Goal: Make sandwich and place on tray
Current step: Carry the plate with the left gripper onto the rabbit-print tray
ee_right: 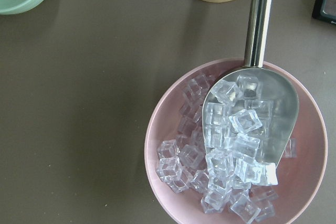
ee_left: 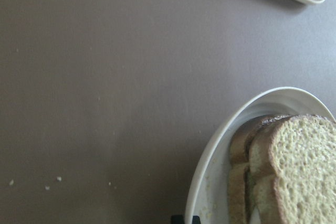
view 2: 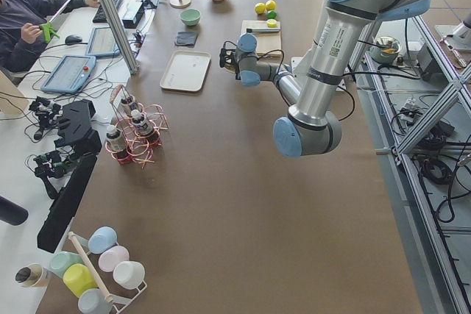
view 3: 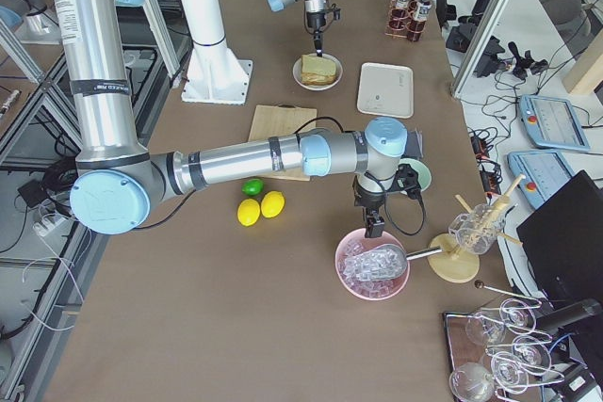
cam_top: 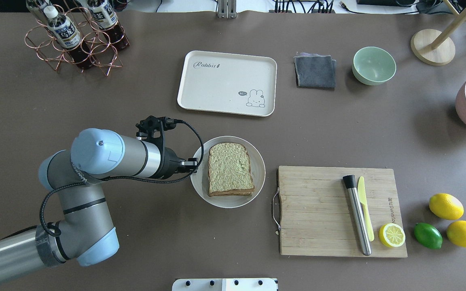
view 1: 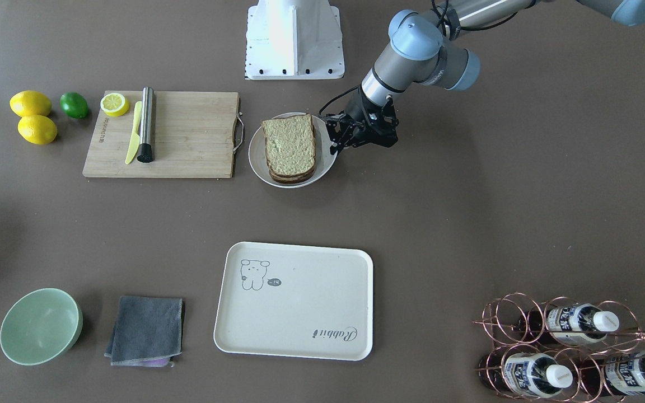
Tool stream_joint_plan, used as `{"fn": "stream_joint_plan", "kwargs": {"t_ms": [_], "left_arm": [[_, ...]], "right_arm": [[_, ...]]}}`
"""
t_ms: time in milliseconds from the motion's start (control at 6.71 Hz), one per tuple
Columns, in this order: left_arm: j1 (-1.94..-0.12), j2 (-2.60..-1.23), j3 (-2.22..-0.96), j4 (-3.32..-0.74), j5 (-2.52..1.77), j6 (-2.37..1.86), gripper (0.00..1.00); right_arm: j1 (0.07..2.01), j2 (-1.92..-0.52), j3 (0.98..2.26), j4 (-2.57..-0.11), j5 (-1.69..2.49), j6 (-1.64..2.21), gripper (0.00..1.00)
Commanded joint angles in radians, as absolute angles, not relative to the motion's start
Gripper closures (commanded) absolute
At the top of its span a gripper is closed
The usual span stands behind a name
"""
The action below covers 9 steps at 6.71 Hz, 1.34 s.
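The sandwich is a stack of two speckled bread slices with brown crust on a round white plate; no egg shows. It also shows in the overhead view and the left wrist view. My left gripper is at the plate's rim on the arm's side, its tips close together, seemingly shut on the rim. The cream tray lies empty beyond the plate. My right gripper hangs over a pink bowl of ice; I cannot tell whether it is open.
A wooden cutting board with a metal cylinder, a yellow knife and a lemon half lies right of the plate. Lemons and a lime are right of it. A green bowl, a grey cloth and a bottle rack line the far side.
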<state>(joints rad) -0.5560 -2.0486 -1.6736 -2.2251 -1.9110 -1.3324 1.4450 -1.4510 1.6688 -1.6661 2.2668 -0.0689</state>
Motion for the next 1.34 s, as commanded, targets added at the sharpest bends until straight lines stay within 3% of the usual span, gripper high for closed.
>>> {"fn": "stream_joint_plan", "kwargs": {"t_ms": [0, 745, 1193], "left_arm": [[-0.676, -2.209, -1.483, -2.226, -2.003, -1.307, 1.0], [-0.779, -2.468, -1.024, -2.367, -2.023, -1.304, 1.0], [-0.764, -2.49, -0.937, -2.408, -1.968, -1.304, 1.0]], "right_arm": [[1.445, -1.454, 1.663, -1.666, 2.263, -0.071, 0.0], [1.445, -1.463, 1.658, -1.666, 2.261, -0.071, 0.0], [1.445, -1.465, 1.658, -1.664, 2.263, -0.071, 0.0]]}}
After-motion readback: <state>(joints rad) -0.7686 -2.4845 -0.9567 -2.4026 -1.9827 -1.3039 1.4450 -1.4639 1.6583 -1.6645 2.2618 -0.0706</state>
